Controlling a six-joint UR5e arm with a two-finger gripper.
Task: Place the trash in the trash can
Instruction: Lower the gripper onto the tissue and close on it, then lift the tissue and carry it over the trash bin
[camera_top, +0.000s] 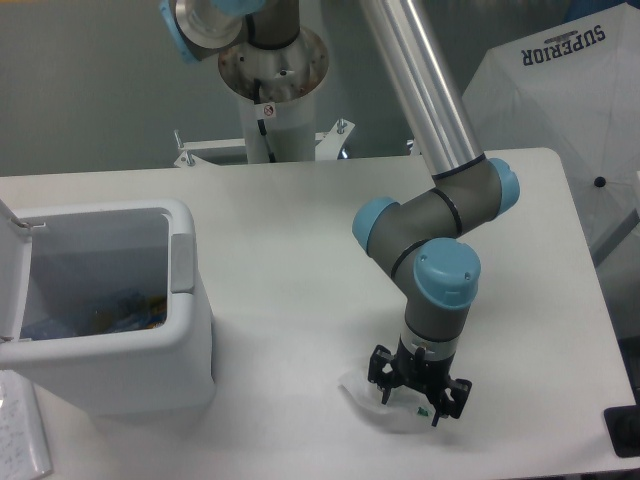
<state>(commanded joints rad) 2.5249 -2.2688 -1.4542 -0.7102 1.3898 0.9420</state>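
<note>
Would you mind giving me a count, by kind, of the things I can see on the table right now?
Trash cans: 1, the white bin with its lid open
Loose trash on the table: 1, the crumpled white wrapper under the gripper
Trash already in the bin: cannot be counted, only blurred coloured bits show
Total countable: 2

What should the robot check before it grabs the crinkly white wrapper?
1. Gripper over the wrapper: ok, right above it.
2. Fingers spread apart: ok, they look open.
3. Wrapper between the fingers: cannot tell, the gripper hides part of it.
4. Trash can lid open: ok, the top is uncovered.
5. Room in the trash can: ok, only a few things at the bottom.
6. Bare table on the way to the can: ok.
</note>
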